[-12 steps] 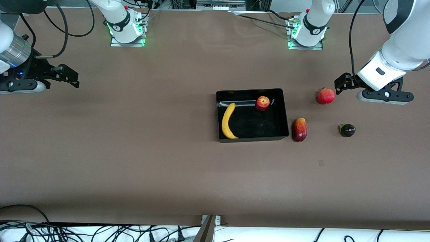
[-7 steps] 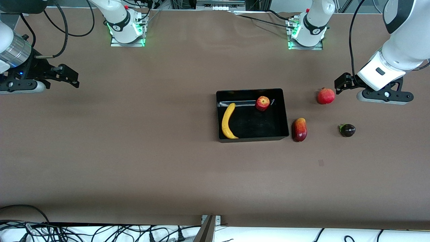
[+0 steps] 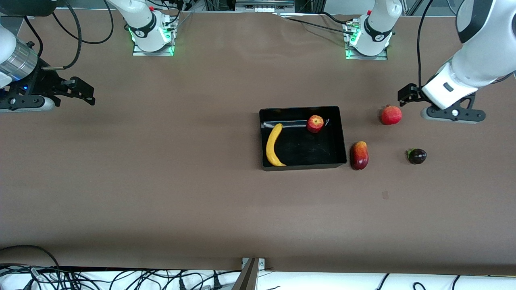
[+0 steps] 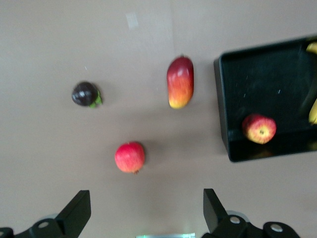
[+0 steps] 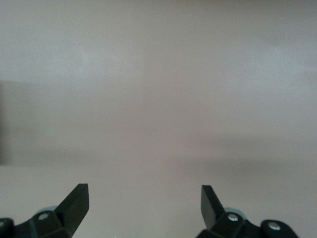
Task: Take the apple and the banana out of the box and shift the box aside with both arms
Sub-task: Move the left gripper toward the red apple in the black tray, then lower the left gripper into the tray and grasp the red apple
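1. Currently, at the right arm's end of the bench (image 3: 161,193): right claw (image 3: 82,93) hangs over bare bench, fingers spread wide, nothing in them. Right wrist view shows only bare surface. This arm waits, well apart from the box.
2. Mid-bench: box (image 3: 303,165) sits w/ both fruits in it. Banana (image 3: 273,145) lies along the wall toward the right arm's end, one tip near the front-camera wall. Apple (image 3: 315,123) sits by the wall nearest the robot bases, apart from the banana.
3. Just beside the box, toward the left arm's end: mango (image 3: 359,155). Pomegranate (image 3: 391,115) lies farther from the front camera; a dark purple fruit (image 3: 417,156) lies further toward that end. None are task items.
4. Left claw (image 3: 407,94) hovers above the bench just next to the pomegranate, fingers wide apart and empty; left wrist view confirms, w/ the apple in sight.
5. Step, as I judge: very start, nothing lifted yet; approach phase for 1st pick.
6. Next move prob. calls for the left claw to travel over the box, centre on the apple, drop between the walls, then pinch. Mind the nearby wall.
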Action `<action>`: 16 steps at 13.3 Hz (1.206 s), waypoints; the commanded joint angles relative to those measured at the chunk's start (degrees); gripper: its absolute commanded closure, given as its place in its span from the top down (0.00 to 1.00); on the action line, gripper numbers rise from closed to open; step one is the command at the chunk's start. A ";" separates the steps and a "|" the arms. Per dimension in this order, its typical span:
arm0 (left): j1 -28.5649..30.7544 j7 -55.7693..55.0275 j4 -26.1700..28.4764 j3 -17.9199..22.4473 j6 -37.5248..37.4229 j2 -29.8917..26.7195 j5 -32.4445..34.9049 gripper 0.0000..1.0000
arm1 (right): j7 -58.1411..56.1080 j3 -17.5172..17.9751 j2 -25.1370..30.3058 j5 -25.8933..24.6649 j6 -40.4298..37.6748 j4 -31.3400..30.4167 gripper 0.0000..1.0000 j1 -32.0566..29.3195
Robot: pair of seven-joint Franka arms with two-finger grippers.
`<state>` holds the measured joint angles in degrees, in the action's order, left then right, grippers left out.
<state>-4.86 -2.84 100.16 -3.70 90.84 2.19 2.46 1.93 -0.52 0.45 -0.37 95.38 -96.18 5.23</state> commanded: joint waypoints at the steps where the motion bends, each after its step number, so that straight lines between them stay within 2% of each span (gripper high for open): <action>1: -0.23 -3.03 -1.37 -3.57 -1.28 5.62 -1.14 1.00 | -0.35 0.08 -0.27 -0.33 -0.28 0.82 1.00 -0.13; 3: -0.58 -14.25 -1.64 -9.10 2.47 9.84 -0.88 1.00 | -0.35 0.08 -0.27 -0.33 -0.28 0.82 1.00 -0.13; 5: -0.67 -18.86 -1.19 -13.69 9.24 14.75 -0.26 1.00 | -0.35 0.08 -0.27 -0.25 -0.28 0.82 1.00 -0.13; 7: -1.54 -18.53 -1.02 -15.01 15.57 19.15 -0.26 1.00 | -0.35 0.08 -0.27 -0.25 -0.28 0.91 1.00 -0.13; 9: -5.14 -19.14 0.64 -15.72 19.70 22.06 -0.26 1.00 | -0.35 0.08 -0.36 -0.25 -0.28 0.91 1.00 -0.13; 12: -5.68 -19.84 9.24 -15.72 28.93 21.46 0.44 1.00 | -0.35 0.08 -0.36 -0.25 -0.28 0.91 1.00 -0.13; 14: -5.95 -20.97 12.07 -15.98 30.27 21.89 6.48 1.00 | -0.35 0.08 -0.36 -0.25 -0.28 0.91 1.00 -0.13; 16: -6.64 -23.78 15.32 -16.60 33.94 22.07 6.51 1.00 | -0.35 0.08 -0.36 -0.25 -0.19 0.91 1.00 -0.13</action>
<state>-11.02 -24.04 111.69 -19.63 121.25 25.79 7.31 1.93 -0.54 0.42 -0.37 95.42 -96.14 5.22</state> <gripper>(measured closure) 0.000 0.000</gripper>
